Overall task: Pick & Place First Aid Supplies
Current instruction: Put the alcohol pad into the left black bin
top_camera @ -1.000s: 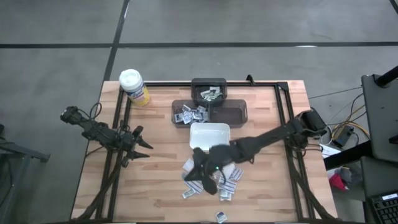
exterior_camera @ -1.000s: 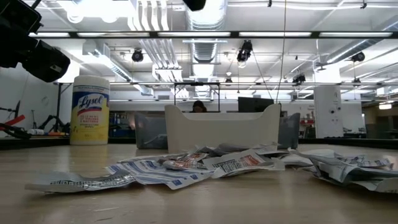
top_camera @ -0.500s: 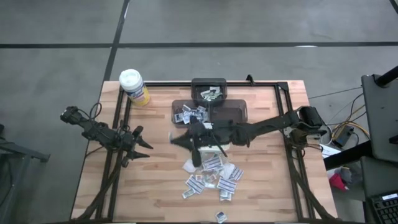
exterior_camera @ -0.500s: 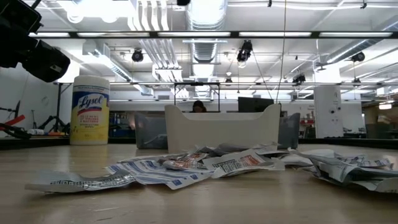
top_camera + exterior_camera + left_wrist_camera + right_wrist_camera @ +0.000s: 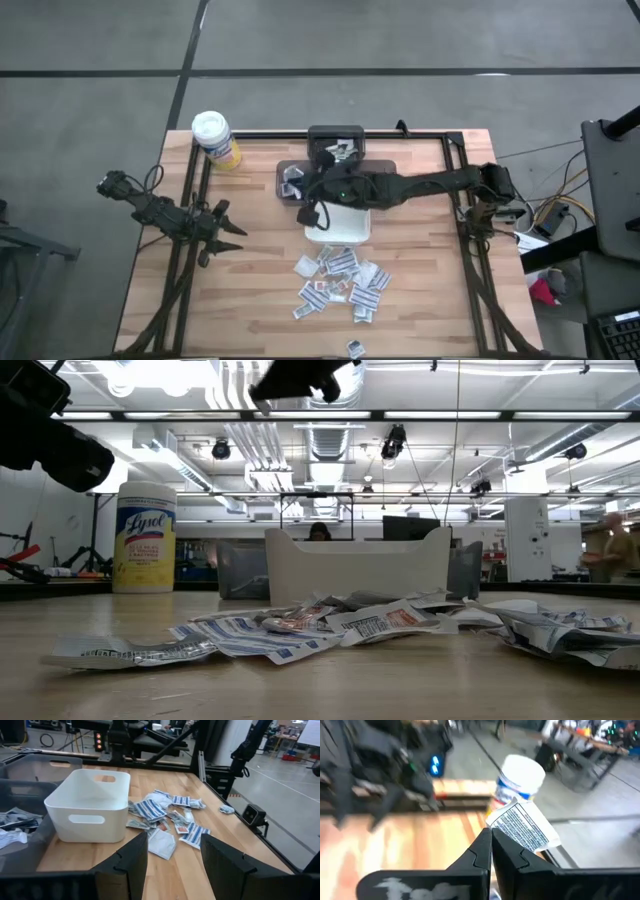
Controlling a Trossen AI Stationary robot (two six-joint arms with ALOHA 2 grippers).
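Swung from the pile [image 5: 340, 285] on the table [image 5: 250, 300] to above the dark bins [image 5: 340, 178], right end effector [image 5: 307, 213] pinches one packet [image 5: 522, 827], likely about to drop it, while left end effector [image 5: 228, 228] waits open.

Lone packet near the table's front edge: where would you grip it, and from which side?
The packet lies apart from the pile, slightly crumpled, so probably come straight down from above and pinch a raised edge across its narrow width.

White packets [image 5: 150, 810] — blue-striped, some red-printed — beside a plain white dish [image 5: 90, 802].
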